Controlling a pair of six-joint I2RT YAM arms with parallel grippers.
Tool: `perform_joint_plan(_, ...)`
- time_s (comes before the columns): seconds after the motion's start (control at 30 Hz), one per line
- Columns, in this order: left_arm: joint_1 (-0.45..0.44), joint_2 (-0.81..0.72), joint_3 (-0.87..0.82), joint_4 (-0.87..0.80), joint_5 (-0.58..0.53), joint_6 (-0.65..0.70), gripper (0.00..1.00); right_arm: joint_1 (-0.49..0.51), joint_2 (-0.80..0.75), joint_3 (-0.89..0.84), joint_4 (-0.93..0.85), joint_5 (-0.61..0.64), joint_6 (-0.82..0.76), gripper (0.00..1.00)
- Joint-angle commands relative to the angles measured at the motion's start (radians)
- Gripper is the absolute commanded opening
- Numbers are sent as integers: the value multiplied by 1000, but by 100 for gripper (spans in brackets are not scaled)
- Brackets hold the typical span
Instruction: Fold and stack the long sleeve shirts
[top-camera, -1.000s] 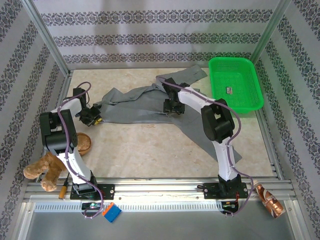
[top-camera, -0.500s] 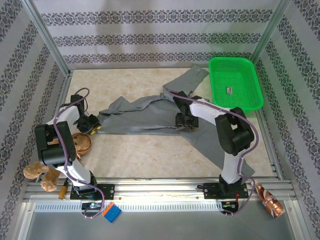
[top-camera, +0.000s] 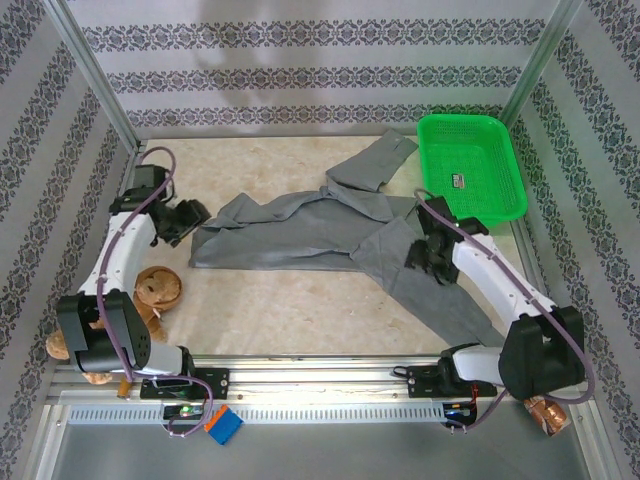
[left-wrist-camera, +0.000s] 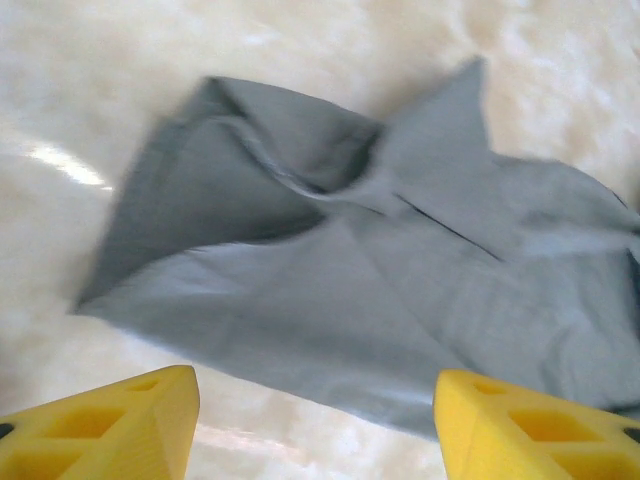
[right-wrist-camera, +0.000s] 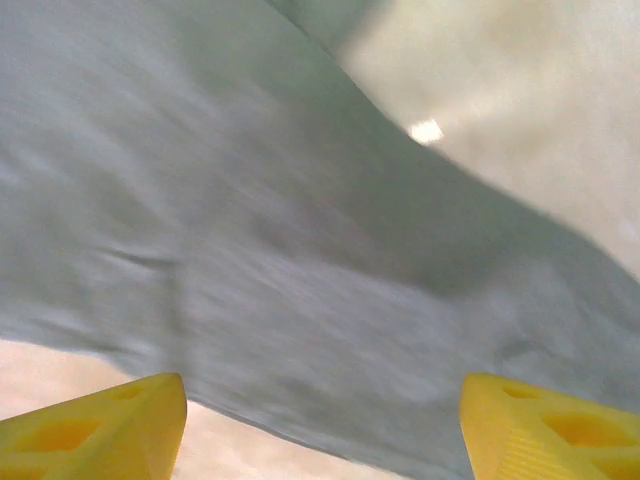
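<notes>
Hang w/ jaws apart, empty, at opp. ends of shirt (top-camera: 300, 232) sprawled L–R across mid surface (top-camera: 270, 310): L just beside its left edge, R over lower-right flap, nearer the green basket.

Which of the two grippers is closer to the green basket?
The right gripper, open above the grey shirt, beside the green basket; the left gripper sits at the shirt's opposite end.

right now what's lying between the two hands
The grey shirt, spread out from beside the left hand across to under the right hand; the top view shows it.
</notes>
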Motion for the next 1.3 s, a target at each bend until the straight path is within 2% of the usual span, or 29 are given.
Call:
perform_joint_plan(0.0, -129, 35, 26, 25, 23, -15, 64, -17, 7, -101, -40, 10, 46, 72)
perform_joint_plan(0.3, -364, 93, 31, 187, 59, -31, 65, 11, 160, -164, 79, 23, 117, 68)
perform_joint_plan(0.4, -405, 89, 27, 215, 63, -13, 66, 25, 212, -141, 93, 42, 126, 54)
perform_joint_plan(0.57, -416, 23, -21, 297, 81, -17, 70, 33, 280, -85, 103, 55, 115, 45)
perform_joint_plan(0.77, -416, -63, 15, 306, 37, 52, 77, 38, 323, -41, 123, 37, 94, 12)
perform_joint_plan(0.87, -416, -80, 35, 295, 34, 77, 81, 48, 305, -24, 122, 16, 95, 1)
perform_joint_plan(0.9, -415, -80, 40, 287, 36, 80, 84, 56, 290, -14, 111, 14, 94, 0)
perform_joint_plan(0.93, -415, -77, 45, 278, 42, 84, 100, 68, 268, 2, 97, 17, 93, 0)
perform_joint_plan(1.13, -417, -65, 1, 294, 77, 69, 100, 110, 130, 126, 25, 8, 85, 0)
perform_joint_plan(1.27, -418, -60, -44, 310, 71, 66, 100, 137, 126, 254, 5, -12, 63, 0)
